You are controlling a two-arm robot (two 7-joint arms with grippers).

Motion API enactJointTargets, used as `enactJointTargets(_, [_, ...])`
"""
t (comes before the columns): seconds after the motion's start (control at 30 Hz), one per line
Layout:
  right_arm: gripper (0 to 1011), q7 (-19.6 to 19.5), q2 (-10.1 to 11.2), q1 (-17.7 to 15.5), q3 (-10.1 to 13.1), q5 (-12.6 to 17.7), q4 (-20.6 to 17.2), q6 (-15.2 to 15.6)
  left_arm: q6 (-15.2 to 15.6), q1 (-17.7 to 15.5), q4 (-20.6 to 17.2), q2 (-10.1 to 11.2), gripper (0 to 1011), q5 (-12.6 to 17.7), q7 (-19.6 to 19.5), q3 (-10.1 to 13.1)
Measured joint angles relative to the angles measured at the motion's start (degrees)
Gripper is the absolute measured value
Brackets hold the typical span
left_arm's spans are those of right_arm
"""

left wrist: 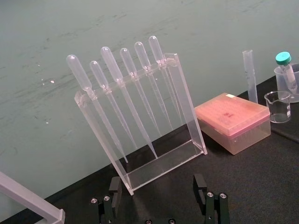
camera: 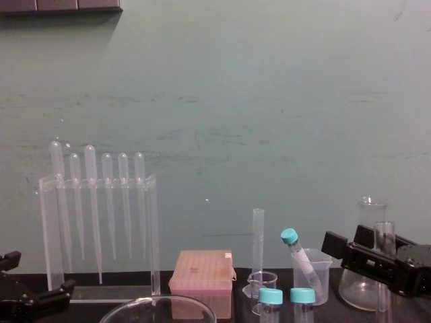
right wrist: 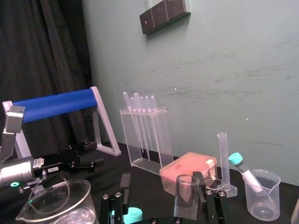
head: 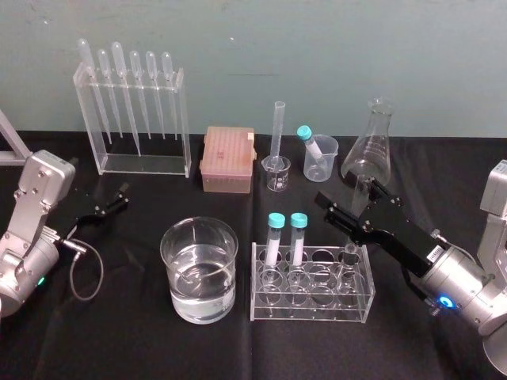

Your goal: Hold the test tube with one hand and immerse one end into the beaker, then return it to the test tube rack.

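Note:
The test tube (head: 358, 214) stands upright in the far right hole of the clear test tube rack (head: 310, 297), beside two teal-capped tubes. My right gripper (head: 347, 192) is open around the tube's upper part. In the right wrist view the test tube (right wrist: 187, 196) rises between the spread fingers, close to one finger (right wrist: 202, 184) and well clear of the other. The beaker (head: 199, 269), wide and part full of water, sits left of the rack. My left gripper (head: 111, 207) rests open at the table's left, with nothing between its fingers (left wrist: 114, 189).
Along the back stand a pipette stand (head: 135, 111), a pink box (head: 228, 158), a thin graduated cylinder (head: 278, 134), a small glass beaker (head: 276, 172), a plastic beaker (head: 321, 157) holding a capped tube, and a conical flask (head: 372, 146).

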Motion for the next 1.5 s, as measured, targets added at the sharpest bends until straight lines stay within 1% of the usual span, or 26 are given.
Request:
enactJointTargets(0.07, [890,0.00,0.00,0.00,0.00,0.00,0.00,0.00,0.00,0.00,0.00,0.00,1000,0.00,0.00,0.00])
enactJointTargets(0.13, [920,0.00,0.00,0.00,0.00,0.00,0.00,0.00,0.00,0.00,0.00,0.00,1000,0.00,0.00,0.00])
enactJointTargets(0.17, [964,0.00,0.00,0.00,0.00,0.00,0.00,0.00,0.00,0.00,0.00,0.00,1000,0.00,0.00,0.00])
enactJointTargets(0.23, [1002,0.00,0.00,0.00,0.00,0.00,0.00,0.00,0.00,0.00,0.00,0.00,1000,0.00,0.00,0.00])
enactJointTargets(0.7, [1000,-0.07,0.04,-0.02,0.00,-0.02,-0.15,0.00,0.00,0.00,0.00,0.00,1000,0.00,0.00,0.00])
enactJointTargets(0.77, [1000,-0.96,0.75,-0.45,0.47,-0.89,-3.21,-0.43,0.00,0.00,0.00,0.00,1000,0.00,0.00,0.00])
enactJointTargets(0.87, [1000,-2.38,1.54,-1.16,1.22,-2.15,-6.55,-0.93,0.00,0.00,0.00,0.00,1000,0.00,0.00,0.00])
enactJointTargets(0.9, [1000,-3.51,2.14,-1.72,1.91,-3.20,-9.04,-1.25,0.00,0.00,0.00,0.00,1000,0.00,0.00,0.00])
enactJointTargets(0.97, [1000,-4.55,2.66,-2.30,2.55,-4.19,-11.08,-1.34,0.00,0.00,0.00,0.00,1000,0.00,0.00,0.00])
enactJointTargets(1.0, [1000,-5.88,3.25,-3.05,3.43,-5.42,-13.53,-1.39,0.00,0.00,0.00,0.00,1000,0.00,0.00,0.00])
enactJointTargets(1.1, [1000,-8.24,4.12,-4.35,4.92,-7.57,-16.98,-1.27,0.00,0.00,0.00,0.00,1000,0.00,0.00,0.00])
enactJointTargets(1.13, [1000,-10.03,4.64,-5.51,6.20,-9.08,-19.18,-1.06,0.00,0.00,0.00,0.00,1000,0.00,0.00,0.00])
enactJointTargets(1.2, [1000,-11.72,4.94,-6.67,7.52,-10.35,-20.71,-0.89,0.00,0.00,0.00,0.00,1000,0.00,0.00,0.00])
enactJointTargets(1.23, [1000,-13.32,5.01,-8.03,8.94,-11.24,-21.94,-0.84,0.00,0.00,0.00,0.00,1000,0.00,0.00,0.00])
enactJointTargets(1.3, [1000,-15.01,4.96,-9.23,10.29,-11.88,-22.71,-0.78,0.00,0.00,0.00,0.00,1000,0.00,0.00,0.00])
enactJointTargets(1.33, [1000,-16.65,4.68,-10.55,11.70,-12.39,-23.40,-0.61,0.00,0.00,0.00,0.00,1000,0.00,0.00,0.00])
enactJointTargets(1.37, [1000,-17.33,4.50,-11.20,12.38,-12.48,-23.56,-0.47,0.00,0.00,0.00,0.00,1000,0.00,0.00,0.00])
enactJointTargets(1.4, [1000,-18.54,4.12,-12.18,13.62,-12.49,-23.64,-0.09,0.00,0.00,0.00,0.00,1000,0.00,0.00,0.00])
enactJointTargets(1.43, [1000,-18.54,4.12,-12.18,13.62,-12.49,-23.64,-0.09,0.00,0.00,0.00,0.00,1000,0.00,0.00,0.00])
enactJointTargets(1.47, [1000,-19.34,3.75,-12.78,14.61,-12.23,-23.27,0.47,0.00,0.00,0.00,0.00,1000,0.00,0.00,0.00])
enactJointTargets(1.5, [1000,-19.52,3.55,-12.95,15.01,-11.96,-22.78,0.70,0.00,0.00,0.00,0.00,1000,0.00,0.00,0.00])
